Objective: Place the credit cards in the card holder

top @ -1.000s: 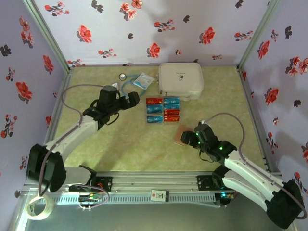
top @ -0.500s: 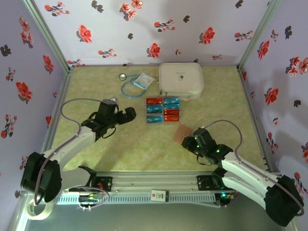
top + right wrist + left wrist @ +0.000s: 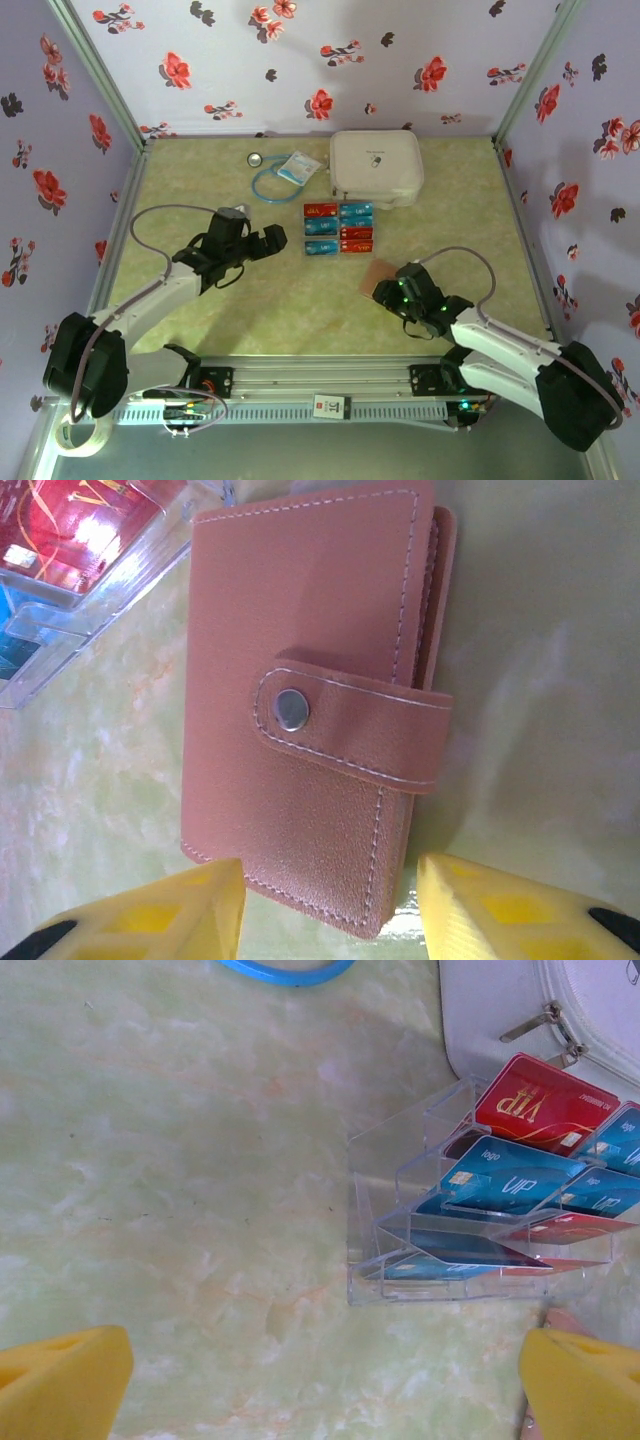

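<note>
As it lies closed, the card holder [image 3: 300, 630] reaches between the right fingers [image 3: 150, 915].

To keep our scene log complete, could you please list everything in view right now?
credit cards: about six, red and blue, in the rack
card rack: one, clear, tiered, mid-table before the case
card holder: one, pinkish-brown, snapped shut, flat, near-right of the rack
zip case: one, white, far centre
stethoscope: one, blue, looped, left of the case
packet: one, pale, by the stethoscope
tape roll: one, pale, near-left corner
left hand: one, yellow pads, open, left of the rack
right hand: one, yellow pads, straddling the card holder's end
</note>
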You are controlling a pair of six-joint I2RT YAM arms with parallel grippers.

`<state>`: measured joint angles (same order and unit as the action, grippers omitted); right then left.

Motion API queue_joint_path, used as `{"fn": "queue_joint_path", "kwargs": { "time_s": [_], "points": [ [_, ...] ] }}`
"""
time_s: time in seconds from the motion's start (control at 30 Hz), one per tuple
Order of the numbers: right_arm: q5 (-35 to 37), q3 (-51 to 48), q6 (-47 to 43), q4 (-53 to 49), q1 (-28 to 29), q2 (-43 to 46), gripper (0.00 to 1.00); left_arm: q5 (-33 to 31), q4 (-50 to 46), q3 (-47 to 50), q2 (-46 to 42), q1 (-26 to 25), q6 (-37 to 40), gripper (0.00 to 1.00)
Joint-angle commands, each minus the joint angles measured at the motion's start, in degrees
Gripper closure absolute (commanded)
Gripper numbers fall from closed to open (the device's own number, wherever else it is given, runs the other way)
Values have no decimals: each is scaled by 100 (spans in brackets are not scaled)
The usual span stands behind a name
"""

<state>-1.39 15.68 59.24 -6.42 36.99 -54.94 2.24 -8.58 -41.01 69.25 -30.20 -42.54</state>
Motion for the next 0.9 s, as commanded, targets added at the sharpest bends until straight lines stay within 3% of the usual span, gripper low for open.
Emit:
{"fn": "queue_joint_path", "kwargs": {
  "time_s": [0.0, 0.13, 0.33, 0.57, 0.87],
  "points": [
    [-2, -126, 170, 399, -25, -175, 54, 17, 75, 0, 62, -58, -37, 0],
    [4, -179, 225, 654, -28, -337, 63, 17, 101, -4, 107, -74, -38, 0],
    [7, -205, 219, 667, -32, -244, 100, 18, 103, 23, 114, -87, -43, 0],
    [-185, -120, 102, 217, -25, 473, 100, 30, 44, 121, -81, -107, -105, 0],
    [-1069, 276, -81, -77, -18, 1134, 100, 142, 0, 297, -476, -153, -305, 0]
  ]
}}
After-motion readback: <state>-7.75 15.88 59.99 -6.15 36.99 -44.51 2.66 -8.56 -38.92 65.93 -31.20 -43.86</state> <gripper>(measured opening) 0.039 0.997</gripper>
